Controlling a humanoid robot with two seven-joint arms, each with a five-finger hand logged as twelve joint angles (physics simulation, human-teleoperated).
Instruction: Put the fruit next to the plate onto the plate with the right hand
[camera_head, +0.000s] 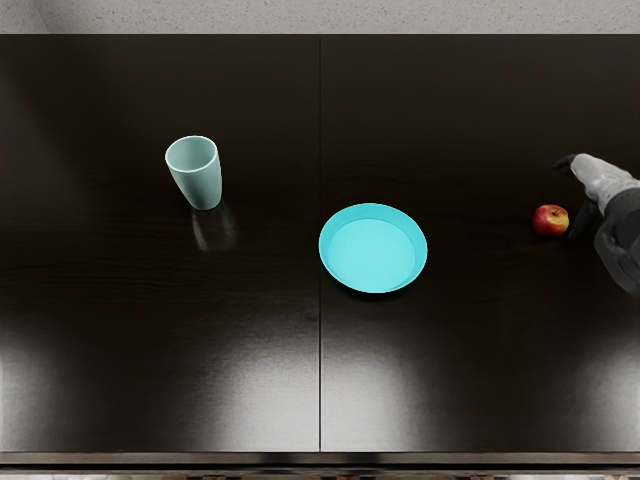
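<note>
A small red apple (550, 220) lies on the dark table, well to the right of a turquoise plate (346, 215) that sits near the middle and holds nothing. My right hand (580, 195) comes in from the right edge, just right of the apple. Its fingers are spread and hold nothing; one dark finger reaches back past the apple, another hangs down beside it. I cannot tell whether a fingertip touches the fruit. The left arm is out of the picture.
A pale green cup (194, 171) stands upright at the left, far from the plate. A seam (320, 380) runs down the table's middle. The table's far edge is at the top, its near edge at the bottom.
</note>
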